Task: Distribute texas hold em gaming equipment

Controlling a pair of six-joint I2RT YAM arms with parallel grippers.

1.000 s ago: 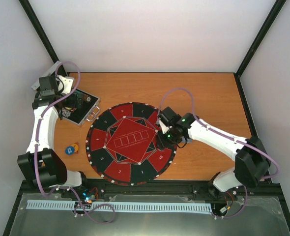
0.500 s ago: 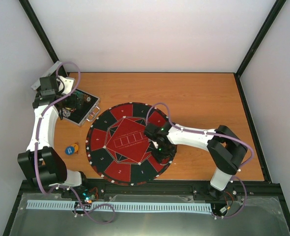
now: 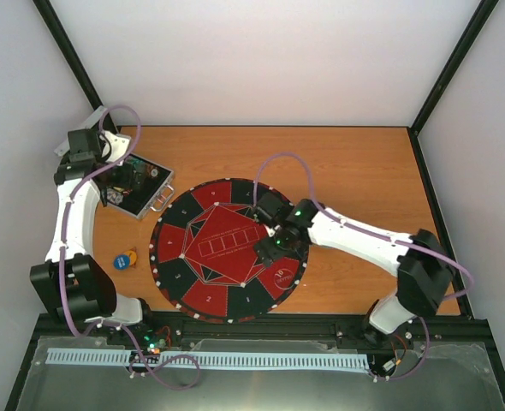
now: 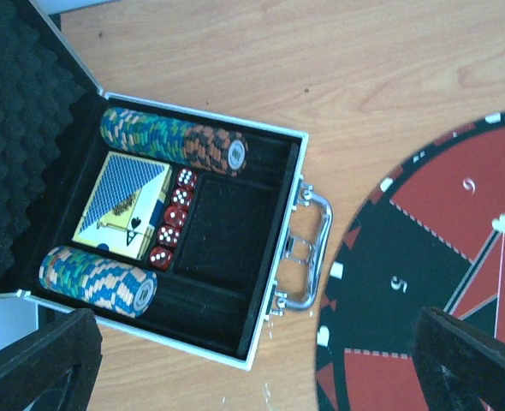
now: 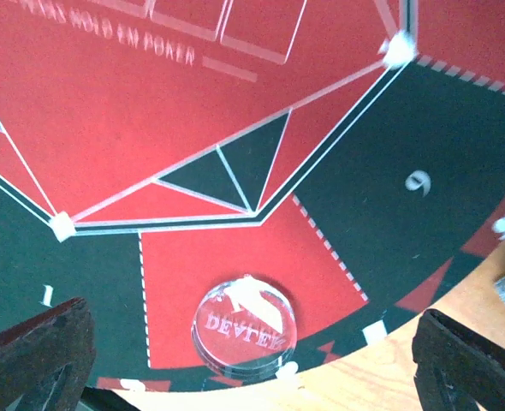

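clear dealer button [image 5: 244,330], lower centre of the right wrist view, flat on a red sector of the round mat [image 5: 193,128]; we read its lettering as a mirrored DEALER. right gripper [image 3: 268,248] above it, jaws spread wide, holding nothing; both fingers [image 5: 38,351] cut off at the lower corners. left gripper [image 3: 122,181], jaws also wide apart, over the case [image 4: 276,257] holding chip stacks [image 4: 171,141], cards [image 4: 124,205], dice [image 4: 171,218].

Table [image 3: 355,171] is seen brightly and evenly lit from above, soft shadows cast beneath the arms [image 3: 355,235]. Near the left wrist it is washed pale. Glare is caught on the clear button [image 5: 244,330]; the right fingers [image 5: 30,351] are blurred.
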